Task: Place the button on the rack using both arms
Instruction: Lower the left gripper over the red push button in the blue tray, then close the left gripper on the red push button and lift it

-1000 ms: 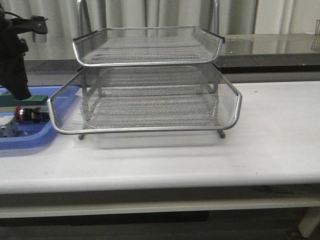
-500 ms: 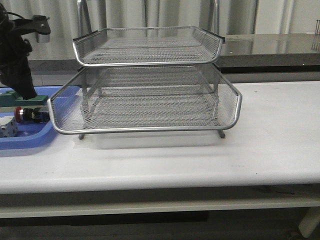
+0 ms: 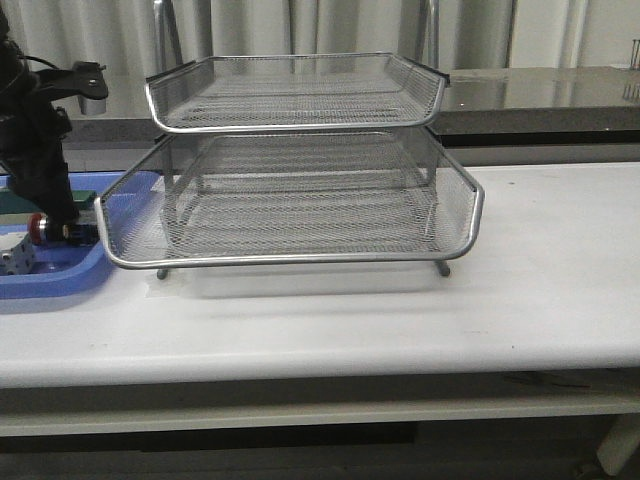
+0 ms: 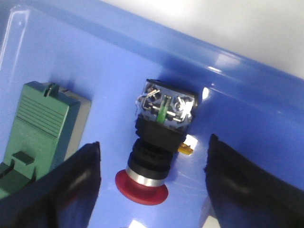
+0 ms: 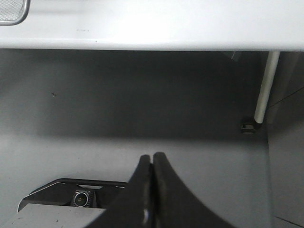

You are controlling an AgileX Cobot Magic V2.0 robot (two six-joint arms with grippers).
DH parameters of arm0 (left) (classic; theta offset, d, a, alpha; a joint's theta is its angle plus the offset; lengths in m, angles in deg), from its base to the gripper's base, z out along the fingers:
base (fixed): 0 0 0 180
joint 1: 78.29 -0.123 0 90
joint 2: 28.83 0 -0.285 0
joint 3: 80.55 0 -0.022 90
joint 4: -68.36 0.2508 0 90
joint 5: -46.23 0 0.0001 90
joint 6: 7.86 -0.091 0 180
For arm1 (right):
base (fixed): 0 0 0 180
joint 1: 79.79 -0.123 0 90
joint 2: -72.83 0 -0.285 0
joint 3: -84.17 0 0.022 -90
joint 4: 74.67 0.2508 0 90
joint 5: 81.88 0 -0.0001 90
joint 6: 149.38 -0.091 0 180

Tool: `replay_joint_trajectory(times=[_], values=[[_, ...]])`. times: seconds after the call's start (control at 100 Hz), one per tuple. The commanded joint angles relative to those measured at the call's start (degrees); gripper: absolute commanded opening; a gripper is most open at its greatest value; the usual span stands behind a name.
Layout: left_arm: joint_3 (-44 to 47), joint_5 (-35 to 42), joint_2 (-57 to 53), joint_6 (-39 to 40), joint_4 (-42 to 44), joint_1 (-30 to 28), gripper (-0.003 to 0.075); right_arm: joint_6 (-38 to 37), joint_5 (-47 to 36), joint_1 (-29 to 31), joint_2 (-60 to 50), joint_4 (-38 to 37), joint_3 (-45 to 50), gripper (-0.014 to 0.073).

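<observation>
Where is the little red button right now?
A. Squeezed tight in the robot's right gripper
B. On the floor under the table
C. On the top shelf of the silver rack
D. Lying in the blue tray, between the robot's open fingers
D: the left wrist view shows the button lying on the blue tray beside a green block, with the left gripper open, a finger on each side and neither touching it.

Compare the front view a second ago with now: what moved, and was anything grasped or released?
The black left arm's gripper moved right and lower in the flat blue plastic tray, coming down over the red-capped push-button switch. Its fingers now straddle the button, open, nothing grasped yet. The silver wire-mesh rack, the button and the green block stayed put.
</observation>
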Motion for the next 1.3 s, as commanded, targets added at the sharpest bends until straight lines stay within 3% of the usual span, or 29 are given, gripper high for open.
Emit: replay_joint_trajectory(times=[0.0,1.29], values=[[-1.5,2.4,-2.5,0.2,-1.1,-0.2,0.0458,0.0,-2.5,-0.1,0.2,-0.3,-1.9,-0.0071],[-1.5,6.3,2.4,0.1,-1.1,-0.2,0.0458,0.0,-2.5,-0.1,0.2,-0.3,-1.9,-0.0071]])
